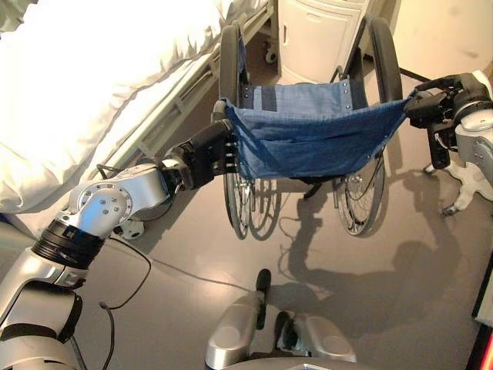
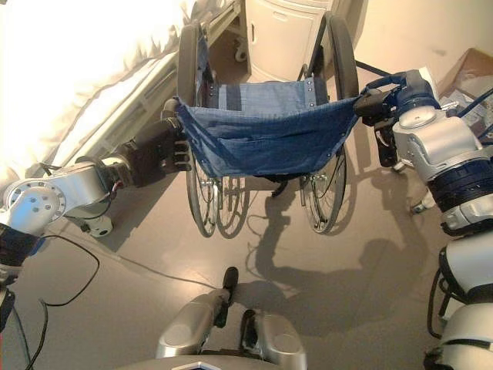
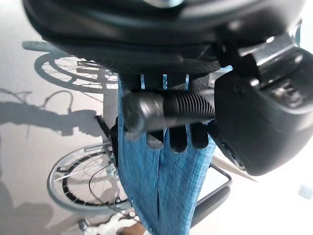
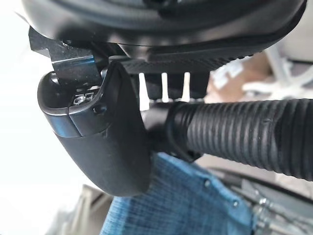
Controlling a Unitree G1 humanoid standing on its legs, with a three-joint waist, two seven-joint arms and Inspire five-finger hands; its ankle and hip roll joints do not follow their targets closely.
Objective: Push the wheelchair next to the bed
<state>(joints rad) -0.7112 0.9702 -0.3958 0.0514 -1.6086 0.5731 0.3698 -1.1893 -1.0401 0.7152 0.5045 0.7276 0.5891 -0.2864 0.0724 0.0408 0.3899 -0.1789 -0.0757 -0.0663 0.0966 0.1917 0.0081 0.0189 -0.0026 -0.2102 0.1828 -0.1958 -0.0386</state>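
Grey floor (image 1: 192, 308) of a hospital room, a white cabinet (image 1: 320, 38) at the back: I have the wheelchair (image 1: 308, 131) just beside the bed (image 1: 92, 85), its blue sling back facing me. My left hand (image 1: 202, 158) has its fingers (image 3: 178, 139) curled round the ribbed left push handle (image 3: 166, 110); my right hand (image 2: 381, 104) is clamped on the right push handle (image 4: 244, 132).

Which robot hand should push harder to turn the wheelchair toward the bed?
Probably the right hand: the bed lies on the left, and both hands, including the left hand, already grip the wheelchair handles.
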